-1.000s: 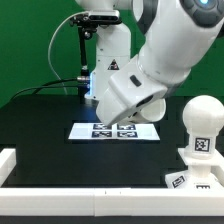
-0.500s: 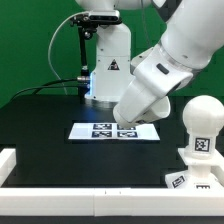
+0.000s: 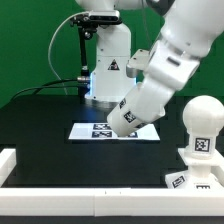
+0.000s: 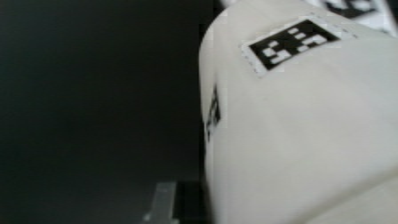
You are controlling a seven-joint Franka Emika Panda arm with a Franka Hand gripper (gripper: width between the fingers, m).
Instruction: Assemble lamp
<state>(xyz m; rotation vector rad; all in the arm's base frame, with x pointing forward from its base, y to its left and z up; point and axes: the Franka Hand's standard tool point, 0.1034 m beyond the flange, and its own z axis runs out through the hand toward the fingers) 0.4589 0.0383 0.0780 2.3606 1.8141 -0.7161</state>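
My gripper [image 3: 133,105] is shut on the white cone-shaped lamp shade [image 3: 124,117], held tilted just above the marker board. The shade's tags face the camera. In the wrist view the shade [image 4: 294,130] fills one side, very close, with a tag on it. One finger [image 4: 175,203] shows beside it and the other is hidden. The round bulb [image 3: 205,108] stands upright on the blocky base [image 3: 198,152] at the exterior view's right, apart from the gripper.
The marker board [image 3: 95,130] lies flat on the black table under the shade. A white raised border [image 3: 80,203] runs along the table's front. A small tagged white piece [image 3: 180,180] lies by the base. The arm's pedestal [image 3: 108,65] stands at the back.
The arm has swung more upright. The shade has turned and stayed at about the same height above the marker board. The bulb and base have not moved.
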